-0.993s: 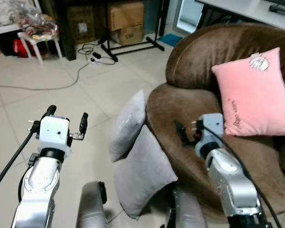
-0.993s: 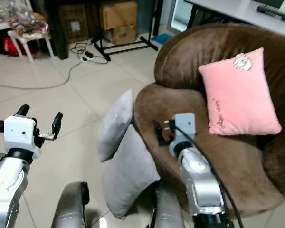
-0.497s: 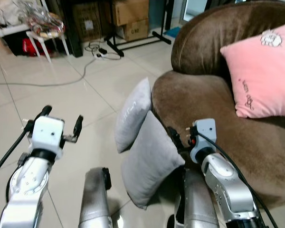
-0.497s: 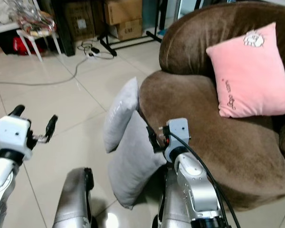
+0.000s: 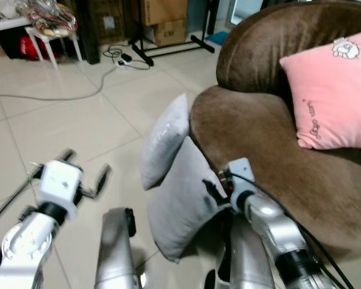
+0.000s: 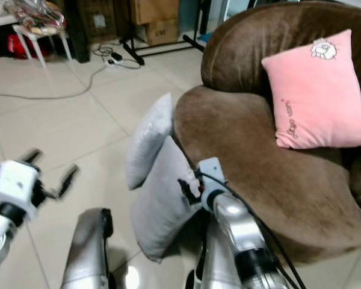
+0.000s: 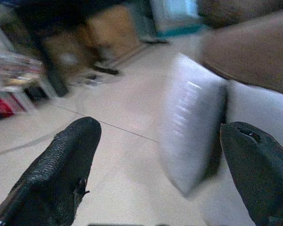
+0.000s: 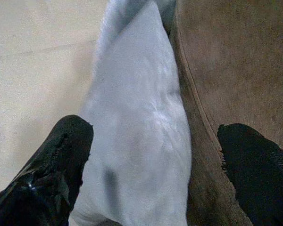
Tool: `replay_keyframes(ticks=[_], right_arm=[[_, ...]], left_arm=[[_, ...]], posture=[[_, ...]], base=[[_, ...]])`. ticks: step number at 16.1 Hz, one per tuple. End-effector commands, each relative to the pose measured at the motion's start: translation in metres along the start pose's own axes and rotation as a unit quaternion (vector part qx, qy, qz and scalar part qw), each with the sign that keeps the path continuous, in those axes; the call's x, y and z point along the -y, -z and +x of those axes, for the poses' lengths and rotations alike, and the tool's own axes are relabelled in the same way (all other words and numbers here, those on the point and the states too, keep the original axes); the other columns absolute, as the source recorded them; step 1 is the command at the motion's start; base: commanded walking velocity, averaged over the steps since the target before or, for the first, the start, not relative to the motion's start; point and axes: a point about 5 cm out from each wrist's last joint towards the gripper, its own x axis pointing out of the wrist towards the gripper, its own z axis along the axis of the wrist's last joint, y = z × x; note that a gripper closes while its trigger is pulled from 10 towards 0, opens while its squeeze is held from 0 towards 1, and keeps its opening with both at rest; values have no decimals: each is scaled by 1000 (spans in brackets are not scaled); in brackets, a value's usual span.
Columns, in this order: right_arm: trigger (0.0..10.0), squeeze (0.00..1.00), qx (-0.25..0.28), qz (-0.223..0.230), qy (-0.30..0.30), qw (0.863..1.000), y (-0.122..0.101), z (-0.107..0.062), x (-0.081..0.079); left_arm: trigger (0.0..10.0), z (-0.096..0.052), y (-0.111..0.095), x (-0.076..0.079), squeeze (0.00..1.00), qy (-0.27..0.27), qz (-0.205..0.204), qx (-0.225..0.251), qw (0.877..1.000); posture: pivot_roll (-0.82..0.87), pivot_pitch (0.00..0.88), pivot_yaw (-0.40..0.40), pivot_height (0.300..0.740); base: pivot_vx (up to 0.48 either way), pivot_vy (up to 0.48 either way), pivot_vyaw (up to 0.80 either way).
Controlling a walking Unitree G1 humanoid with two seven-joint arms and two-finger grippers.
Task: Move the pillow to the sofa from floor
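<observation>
Hovering over the near grey pillow (image 5: 180, 205) beside the sofa (image 5: 271, 144), our right gripper (image 8: 155, 165) is spread wide, as is our left gripper (image 7: 155, 160) over the floor.

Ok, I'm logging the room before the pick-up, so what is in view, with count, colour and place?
Grey pillows: two, on the floor, leaning on the sofa's front.
Sofa: one, brown, at right.
Pink pillow: one, on the sofa seat against its back.
Cardboard boxes: at least two, brown, far wall.
Cables: dark, across the tiled floor.
White table: one, far left, cluttered.
Left gripper: jaws open, over the floor.
Right gripper: jaws open, astride the nearer grey pillow's edge.
</observation>
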Motion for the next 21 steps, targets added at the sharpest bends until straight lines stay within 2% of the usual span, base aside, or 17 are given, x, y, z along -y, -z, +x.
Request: replay_keyframes(ticks=[1, 4, 6, 8, 11, 12, 13, 14, 16, 17, 18, 19, 21], right_arm=[[10000, 1000, -5, -11, 9, 1000, -1, 9, 0], [10000, 1000, -21, -18, 24, 999, -8, 27, -6], [10000, 1000, -51, -22, 6, 998, -2, 32, -10], [10000, 1000, -79, -7, -17, 997, 9, 33, -16], [10000, 1000, -83, -5, 3, 997, 15, 33, -17], [10000, 745, -80, -4, 22, 997, 16, 34, -16], [10000, 216, -78, -6, 38, 996, 16, 34, -16], [10000, 0, -80, -4, 53, 995, 17, 34, -15], [10000, 0, -87, -5, 54, 995, 19, 34, -17], [4471, 0, -90, -2, 42, 995, 22, 35, -21], [2000, 0, -89, 2, 38, 995, 22, 35, -23], [0, 0, -85, 8, 33, 996, 22, 35, -24], [0, 0, -78, 13, 29, 996, 20, 36, -25]], left_arm=[[10000, -6, 1, 3, 0, 31, -1, -12, 999], [10000, -25, 1, -2, 0, 44, 5, -33, 998], [10000, -32, 0, 0, 0, 60, 1, -43, 997], [10000, -42, -1, 4, 0, 75, -5, -56, 996], [10000, -48, -2, 4, 0, 81, -4, -65, 995], [10000, -50, -3, 2, 0, 83, -2, -68, 994], [10000, -50, -4, 1, 0, 85, 0, -71, 994], [10000, -52, -4, 0, 0, 92, 3, -77, 993], [10000, -54, -4, 0, 0, 99, 4, -81, 992], [10000, -55, -5, 1, 0, 101, 2, -83, 991], [10000, -55, -5, 1, 0, 103, 1, -83, 991], [10000, -55, -5, 3, 0, 108, -4, -84, 991], [10000, -57, -6, 5, 0, 121, -12, -88, 989]], posture=[[116, 0, -73, 455], [148, 3, -85, 455], [166, 27, -92, 455], [176, 49, -90, 455], [188, 75, -76, 455], [191, 84, -68, 455], [192, 88, -65, 455], [194, 95, -55, 455], [194, 96, -53, 455], [195, 95, -52, 455], [196, 94, -53, 455], [196, 94, -53, 455], [195, 92, -56, 455]], base=[[0, 0, 0], [0, 0, 0], [0, 0, 0], [0, 0, 0], [0, 0, 0], [0, 0, 0], [0, 0, 0], [0, 0, 0], [0, 0, 0], [0, 0, 0], [0, 0, 0], [0, 0, 0], [0, 0, 0]])
